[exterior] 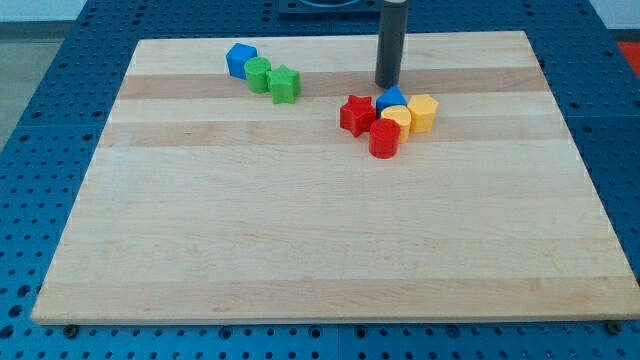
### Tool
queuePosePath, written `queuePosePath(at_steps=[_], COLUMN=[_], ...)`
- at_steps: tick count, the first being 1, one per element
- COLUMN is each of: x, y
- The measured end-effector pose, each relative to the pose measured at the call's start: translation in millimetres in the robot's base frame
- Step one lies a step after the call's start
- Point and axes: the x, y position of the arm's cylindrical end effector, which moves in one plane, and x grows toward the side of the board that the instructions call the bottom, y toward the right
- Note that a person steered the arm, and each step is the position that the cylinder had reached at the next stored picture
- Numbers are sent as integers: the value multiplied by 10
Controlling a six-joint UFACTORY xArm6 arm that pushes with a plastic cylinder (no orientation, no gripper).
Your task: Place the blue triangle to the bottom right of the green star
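Behind blue triangle (391,98): my tip (387,84), gripperless, grasping nothing.

Blue triangle (391,99), green star (285,84), pale striped wooden board (300,220)

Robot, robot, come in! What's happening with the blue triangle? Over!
My tip just behind the blue triangle block. Triangle far right of green star block. Red star, yellow blocks crowd it.
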Motion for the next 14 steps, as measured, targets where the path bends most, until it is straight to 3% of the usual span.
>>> queuePosePath(at_steps=[1, 2, 3, 7, 11, 13, 14], x=[141, 623, 795, 504, 467, 472, 235], y=[546, 656, 582, -114, -394, 202, 424])
